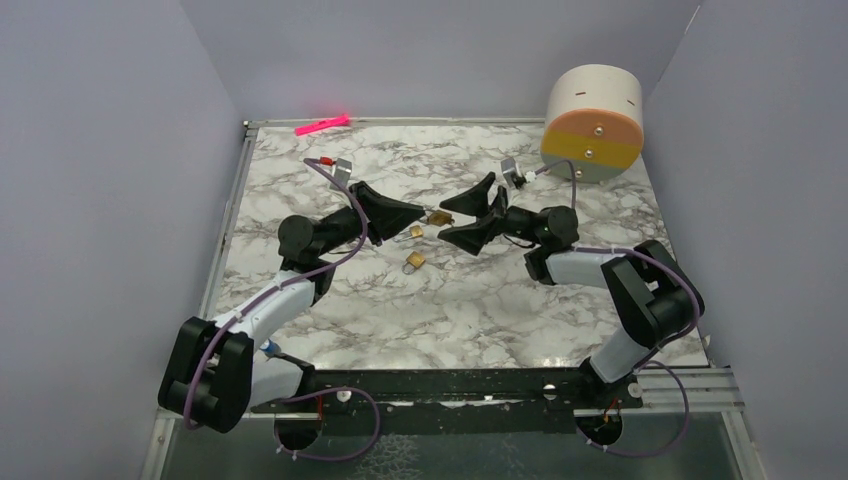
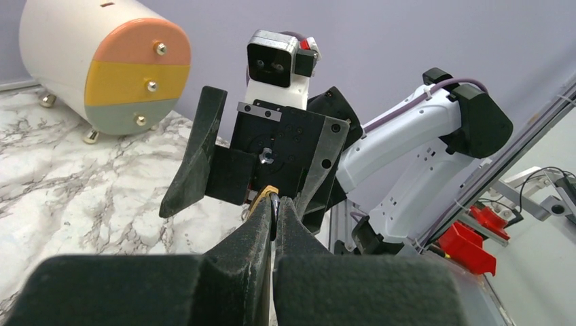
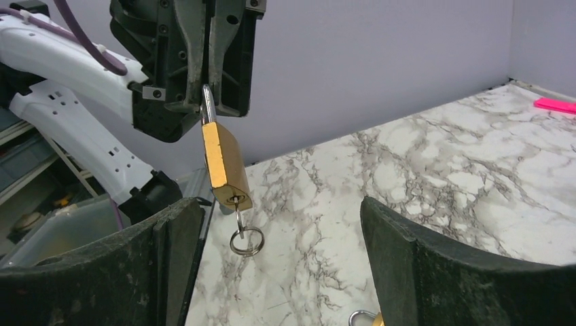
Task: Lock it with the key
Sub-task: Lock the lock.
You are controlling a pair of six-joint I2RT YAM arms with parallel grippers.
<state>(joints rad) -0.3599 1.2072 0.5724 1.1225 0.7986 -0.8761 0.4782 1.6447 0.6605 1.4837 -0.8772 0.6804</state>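
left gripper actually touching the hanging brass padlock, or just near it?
Touching. The right wrist view shows the left gripper shut on the shackle of the padlock, with the brass body hanging freely below its fingers.

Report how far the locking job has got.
Done: the left gripper, shut on the shackle, holds the padlock up, with the key in its keyhole. In hand: the open right gripper faces the key. Left: grip the key and turn it.

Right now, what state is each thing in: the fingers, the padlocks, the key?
held padlock: hangs by its shackle; locked or not, cannot tell.
key: in its keyhole, ring dangling.
left fingers: shut on the held padlock's shackle.
right fingers: open, empty.
loose padlocks: lying on the table.
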